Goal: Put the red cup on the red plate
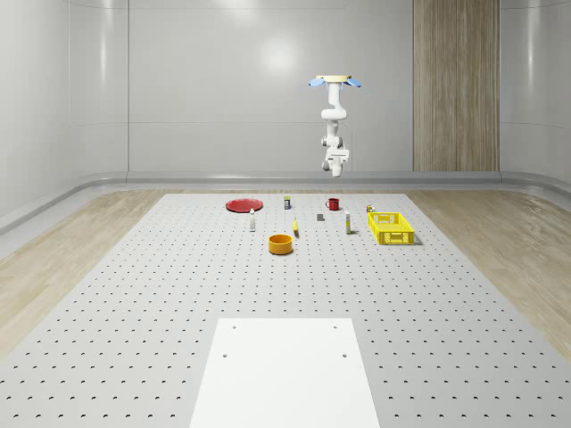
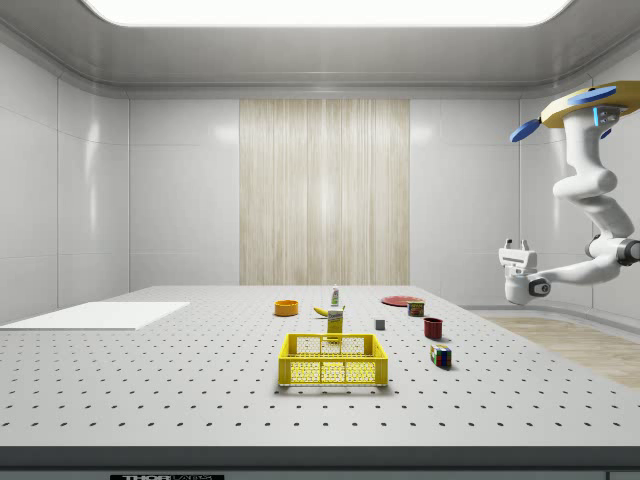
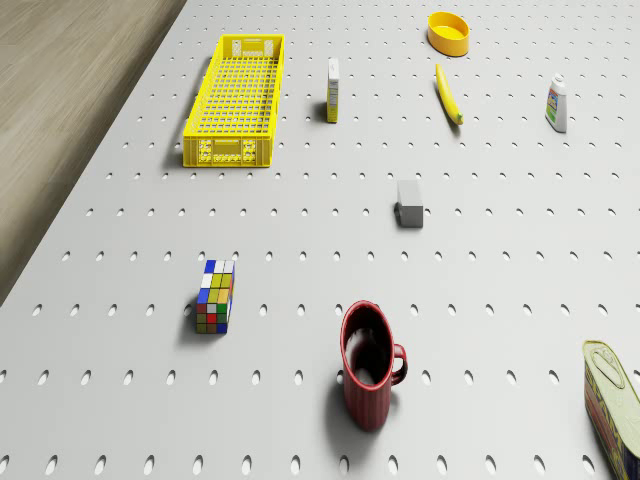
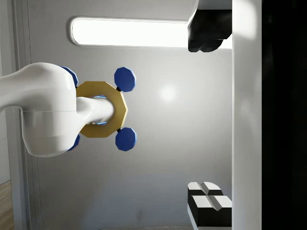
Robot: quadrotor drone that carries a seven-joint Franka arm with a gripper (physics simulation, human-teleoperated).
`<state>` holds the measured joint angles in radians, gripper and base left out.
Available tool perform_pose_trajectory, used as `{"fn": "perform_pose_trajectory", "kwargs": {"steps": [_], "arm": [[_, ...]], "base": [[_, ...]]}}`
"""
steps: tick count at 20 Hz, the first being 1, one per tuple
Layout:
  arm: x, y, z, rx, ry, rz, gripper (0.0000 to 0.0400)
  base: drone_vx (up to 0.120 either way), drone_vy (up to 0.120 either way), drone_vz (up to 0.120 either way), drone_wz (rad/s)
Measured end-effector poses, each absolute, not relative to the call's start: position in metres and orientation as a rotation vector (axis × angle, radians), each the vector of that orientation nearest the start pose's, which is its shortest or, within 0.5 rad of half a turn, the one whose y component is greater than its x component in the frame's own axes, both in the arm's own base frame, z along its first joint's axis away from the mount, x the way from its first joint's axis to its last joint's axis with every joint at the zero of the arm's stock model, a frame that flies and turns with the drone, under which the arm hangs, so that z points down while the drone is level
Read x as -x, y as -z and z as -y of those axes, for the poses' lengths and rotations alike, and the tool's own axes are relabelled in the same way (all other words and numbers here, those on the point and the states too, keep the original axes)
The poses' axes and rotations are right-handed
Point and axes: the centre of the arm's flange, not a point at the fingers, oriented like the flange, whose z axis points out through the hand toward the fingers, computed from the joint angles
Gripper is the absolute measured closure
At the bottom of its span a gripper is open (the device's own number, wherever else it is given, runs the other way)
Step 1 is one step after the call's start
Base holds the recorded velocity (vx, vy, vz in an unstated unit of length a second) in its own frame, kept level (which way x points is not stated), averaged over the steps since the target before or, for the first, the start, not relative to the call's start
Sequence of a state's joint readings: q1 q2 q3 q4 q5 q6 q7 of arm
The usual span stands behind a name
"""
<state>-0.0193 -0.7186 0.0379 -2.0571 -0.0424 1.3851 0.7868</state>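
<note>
None of the task is done yet: the red cup (image 3: 370, 375) stands empty-handed on the pegboard table (image 1: 134, 312), well apart from the red plate (image 1: 243, 205), while the drone (image 1: 334, 81) hovers high above the table's far edge. Its gripper (image 2: 516, 246) points upward, fingers spread apart and holding nothing; the tin can (image 3: 615, 405) is cut off in the drone view

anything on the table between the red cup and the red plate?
Yes. In the whole-scene view a small can stands on the table between the red cup and the red plate; the side view shows it too.
</note>
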Motion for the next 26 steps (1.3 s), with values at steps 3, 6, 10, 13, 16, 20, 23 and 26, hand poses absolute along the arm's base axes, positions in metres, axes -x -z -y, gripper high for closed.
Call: {"fn": "perform_pose_trajectory", "kwargs": {"steps": [3, 6, 10, 13, 16, 20, 23, 26], "arm": [[-0.301, -0.691, -0.011, 2.976, 0.141, -1.234, 0.0000], [-0.301, -0.690, -0.018, 3.034, 0.193, -1.259, 0.0000], [-0.301, -0.685, -0.035, 3.172, 0.322, -1.317, 0.0000], [-0.301, -0.675, -0.055, 3.343, 0.508, -1.391, 0.0000], [-0.302, -0.651, -0.079, 3.581, 0.843, -1.495, 0.0000], [-0.304, -0.591, -0.099, 3.876, 1.711, -1.633, 0.0000], [-0.305, -0.543, -0.086, 3.789, 2.763, -1.620, 0.0000], [-0.306, -0.513, -0.061, 3.194, 3.926, -1.397, 0.0000]], "base": [[0.000, 0.000, 0.000, 0.000], [0.000, 0.000, 0.000, 0.000], [0.000, 0.000, 0.000, 0.000], [0.000, 0.000, 0.000, 0.000], [0.000, -0.080, 0.000, 0.000], [0.030, -0.040, 0.000, 0.000], [0.120, 0.000, 0.000, 0.000], [0.120, 0.000, -0.080, 0.000]]}}
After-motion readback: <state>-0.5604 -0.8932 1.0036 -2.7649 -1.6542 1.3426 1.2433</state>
